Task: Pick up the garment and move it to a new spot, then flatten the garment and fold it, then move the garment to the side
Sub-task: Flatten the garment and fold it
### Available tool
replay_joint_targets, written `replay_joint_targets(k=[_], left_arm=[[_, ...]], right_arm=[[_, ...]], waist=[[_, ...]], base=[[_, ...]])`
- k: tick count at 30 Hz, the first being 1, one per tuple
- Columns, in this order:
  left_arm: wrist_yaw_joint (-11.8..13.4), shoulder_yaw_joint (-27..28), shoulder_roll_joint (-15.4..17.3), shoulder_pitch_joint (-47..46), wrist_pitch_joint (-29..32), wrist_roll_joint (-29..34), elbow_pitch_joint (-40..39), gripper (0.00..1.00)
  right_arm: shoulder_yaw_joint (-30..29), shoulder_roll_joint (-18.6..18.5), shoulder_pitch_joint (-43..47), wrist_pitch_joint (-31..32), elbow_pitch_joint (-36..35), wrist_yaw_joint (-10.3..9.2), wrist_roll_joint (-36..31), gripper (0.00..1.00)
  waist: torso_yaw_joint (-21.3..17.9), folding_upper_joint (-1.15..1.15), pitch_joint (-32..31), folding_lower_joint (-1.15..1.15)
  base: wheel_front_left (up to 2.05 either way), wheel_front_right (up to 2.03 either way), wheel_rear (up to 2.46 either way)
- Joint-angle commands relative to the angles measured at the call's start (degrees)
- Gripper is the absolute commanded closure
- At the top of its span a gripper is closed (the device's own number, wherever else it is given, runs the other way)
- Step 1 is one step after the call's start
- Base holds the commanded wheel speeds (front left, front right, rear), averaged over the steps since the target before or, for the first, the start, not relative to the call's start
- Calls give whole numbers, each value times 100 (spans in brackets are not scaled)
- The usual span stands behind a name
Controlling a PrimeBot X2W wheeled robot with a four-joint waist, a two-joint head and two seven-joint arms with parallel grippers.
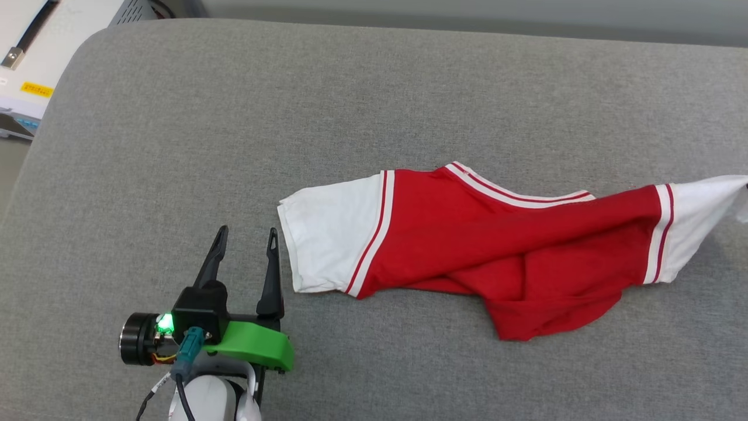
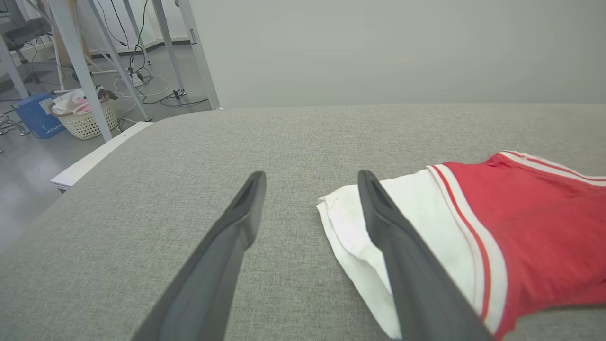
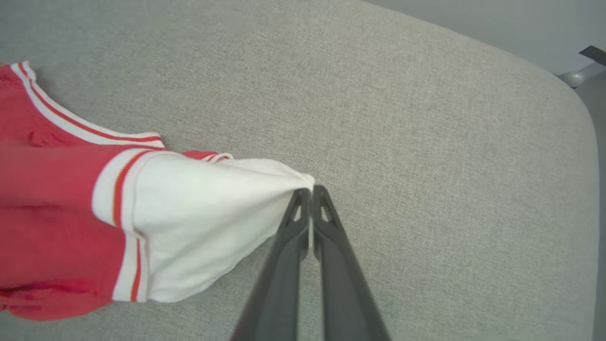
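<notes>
The garment [image 1: 497,245] is a red T-shirt with white sleeves and striped trim, lying crumpled and stretched sideways across the grey padded surface [image 1: 234,117]. My left gripper [image 1: 245,237] stands open just left of the left white sleeve, its right finger close to the sleeve edge; in the left wrist view that finger overlaps the garment [image 2: 521,213], with the left gripper [image 2: 310,177] holding nothing. My right gripper [image 3: 310,189] is shut on the tip of the other white sleeve of the garment [image 3: 199,222], pulling it taut toward the right edge of the head view.
The grey surface's rounded left corner drops to a floor with a wicker basket [image 2: 85,118], a blue box [image 2: 35,116], metal frame legs and cables. A white device [image 1: 35,64] sits beyond the far left corner. The surface's right edge [image 3: 584,142] is near my right gripper.
</notes>
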Motion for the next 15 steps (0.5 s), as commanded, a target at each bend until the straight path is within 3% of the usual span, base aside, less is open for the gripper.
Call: replay_joint_targets(k=[1, 9, 14, 15], left_arm=[[-10, -7, -28, -122, -34, 28, 8, 0], [-26, -26, -62, -251, -34, 20, 92, 0], [-29, -13, -74, -241, -34, 5, 159, 0], [-36, 9, -75, -229, -34, 4, 175, 0]], right_arm=[[86, 96, -83, 92, 190, -5, -85, 100], [668, 721, -257, 122, 1561, -5, -215, 100], [911, 923, -268, -231, 2083, -5, -24, 100], [931, 926, -274, -399, 2133, -5, 13, 92]], waist=[[71, 0, 134, 0], [140, 0, 245, 0], [150, 0, 129, 0], [143, 0, 84, 0]], base=[[0, 0, 0], [0, 0, 0], [0, 0, 0], [0, 0, 0]])
